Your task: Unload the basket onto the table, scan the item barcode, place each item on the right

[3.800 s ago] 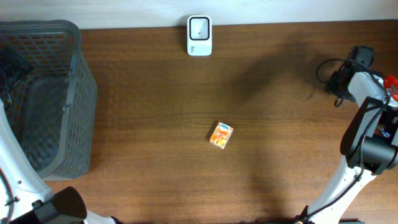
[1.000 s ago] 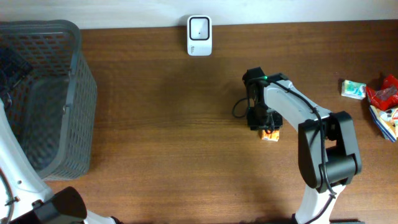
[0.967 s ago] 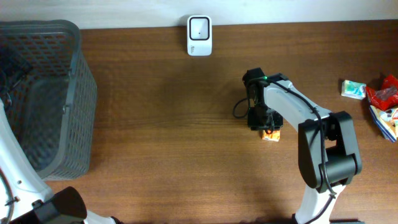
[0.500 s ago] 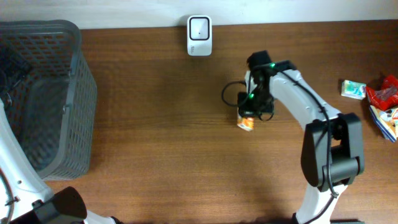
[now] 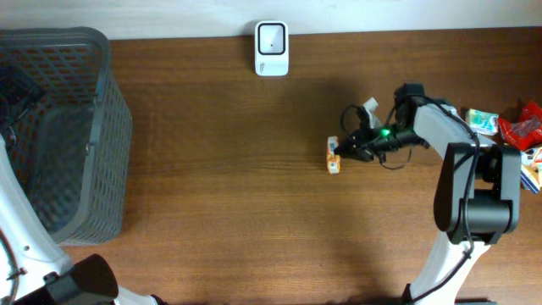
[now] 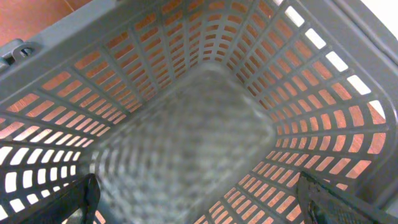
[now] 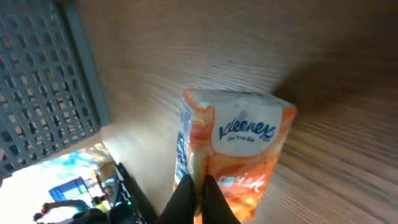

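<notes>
kleenex tissue pack [image 5: 334, 157] is right of the table's centre, pinched in the clenched right gripper [image 5: 342, 153], well apart from the white scanner [image 5: 272, 48]; the left gripper [image 6: 199, 202] hangs spread wide over the grey basket [image 6: 186, 62].

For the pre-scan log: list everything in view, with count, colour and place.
tissue pack: one, orange and white, right of the table's middle, pinched by the right gripper
scanner: one, white, middle of the table's top edge in the overhead view
basket: one, grey plastic lattice, left end of the table
small pack: one, green and white, right end of the table
packets: red among them, right edge, cut off by the frame; count unclear
table: one, brown wood
left gripper: one, dark fingers, open, above the inside of the basket
right gripper: one, dark, shut on the tissue pack
</notes>
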`<state>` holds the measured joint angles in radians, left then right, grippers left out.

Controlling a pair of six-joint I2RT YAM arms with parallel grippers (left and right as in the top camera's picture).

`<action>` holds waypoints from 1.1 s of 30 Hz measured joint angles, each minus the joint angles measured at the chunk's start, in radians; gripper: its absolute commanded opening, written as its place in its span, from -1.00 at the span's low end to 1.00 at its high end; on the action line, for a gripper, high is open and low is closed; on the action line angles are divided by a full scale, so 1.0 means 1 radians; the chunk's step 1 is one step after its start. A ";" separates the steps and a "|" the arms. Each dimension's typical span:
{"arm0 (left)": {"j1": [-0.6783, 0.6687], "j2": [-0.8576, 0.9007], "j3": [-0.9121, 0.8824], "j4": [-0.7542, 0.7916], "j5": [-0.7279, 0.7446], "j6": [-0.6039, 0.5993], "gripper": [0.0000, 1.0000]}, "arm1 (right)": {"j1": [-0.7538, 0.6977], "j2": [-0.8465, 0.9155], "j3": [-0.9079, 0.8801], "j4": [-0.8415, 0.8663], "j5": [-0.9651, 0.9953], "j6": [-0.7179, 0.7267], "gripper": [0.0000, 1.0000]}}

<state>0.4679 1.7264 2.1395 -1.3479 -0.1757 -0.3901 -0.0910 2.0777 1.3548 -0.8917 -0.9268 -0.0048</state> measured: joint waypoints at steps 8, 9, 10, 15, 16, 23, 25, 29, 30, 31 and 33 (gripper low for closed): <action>0.000 0.000 0.000 0.000 0.000 0.000 0.98 | 0.035 0.003 0.001 -0.010 0.079 0.033 -0.38; 0.000 0.000 0.000 0.000 0.000 0.000 0.98 | 0.061 0.003 0.008 -0.012 0.113 0.048 -0.25; 0.000 0.000 0.000 0.000 0.000 0.000 0.98 | 0.090 0.003 0.020 -0.020 0.156 0.064 -0.21; 0.000 0.000 0.000 0.000 0.000 0.000 0.98 | 0.188 0.003 0.130 -0.100 0.286 0.122 -0.18; 0.000 0.000 0.000 0.001 0.000 0.000 0.98 | 0.188 0.003 0.152 -0.128 0.296 0.127 -0.11; 0.000 0.000 0.000 0.000 0.000 0.000 0.98 | 0.148 0.003 0.229 -0.148 0.328 0.140 0.97; 0.000 0.000 0.000 0.000 0.000 0.000 0.98 | 0.148 0.003 0.229 -0.118 0.329 0.140 0.97; 0.000 0.000 0.000 0.000 0.000 0.000 0.98 | 0.153 0.003 0.229 -0.099 0.330 0.140 0.97; 0.000 0.000 0.000 0.000 0.000 0.000 0.98 | 0.156 0.003 0.229 -0.099 0.339 0.141 0.97; 0.000 0.000 0.000 0.000 0.000 0.000 0.98 | 0.161 0.003 0.229 -0.102 0.354 0.145 0.97; 0.000 0.000 0.000 0.000 0.000 0.000 0.98 | 0.172 0.003 0.229 -0.115 0.425 0.185 0.97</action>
<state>0.4679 1.7264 2.1395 -1.3479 -0.1761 -0.3901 0.0814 2.0808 1.5841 -1.0065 -0.5018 0.1806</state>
